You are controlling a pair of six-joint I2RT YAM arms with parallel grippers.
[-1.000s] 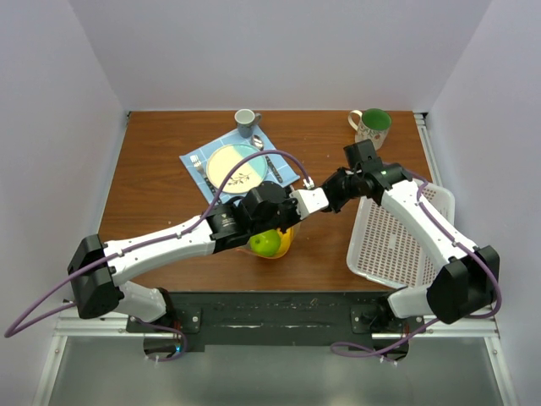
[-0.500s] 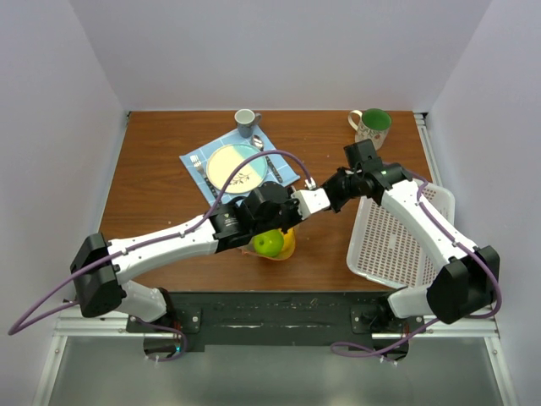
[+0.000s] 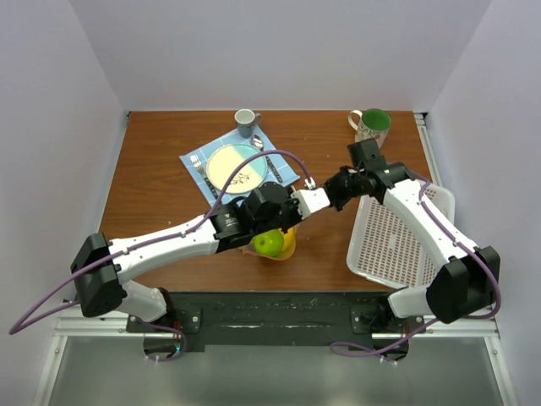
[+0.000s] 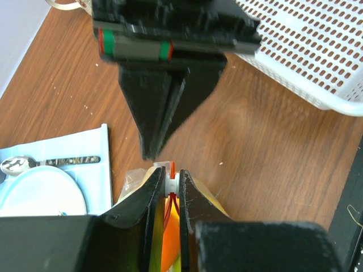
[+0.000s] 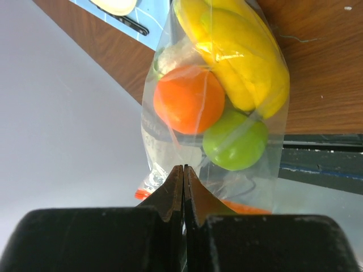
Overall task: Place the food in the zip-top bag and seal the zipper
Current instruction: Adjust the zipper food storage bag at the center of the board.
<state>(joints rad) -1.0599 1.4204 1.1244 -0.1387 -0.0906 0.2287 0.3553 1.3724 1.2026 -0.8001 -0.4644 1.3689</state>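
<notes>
The clear zip-top bag [image 5: 170, 141] hangs from my left gripper above the table's near middle. Through it I see an orange [image 5: 190, 99], a green apple [image 5: 235, 140], a yellow banana [image 5: 244, 56] and a pale green leafy piece [image 5: 167, 56]. The apple [image 3: 270, 244] also shows in the top view. My left gripper [image 4: 172, 177] is shut on the white slider of the orange-red zipper [image 4: 171, 170]. My right gripper [image 5: 183, 169] is shut on nothing, close by the bag. In the left wrist view the right gripper [image 4: 152, 152] stands close in front.
A white lattice basket [image 3: 397, 241] lies at the right, also in the left wrist view [image 4: 317, 51]. A plate on a blue napkin [image 3: 237, 167] with cutlery, a grey cup [image 3: 245, 121] and a green-lined mug [image 3: 372, 127] stand at the back.
The bag with the apple has shifted slightly to the right. My left grip is unchanged; my right gripper has closed.
</notes>
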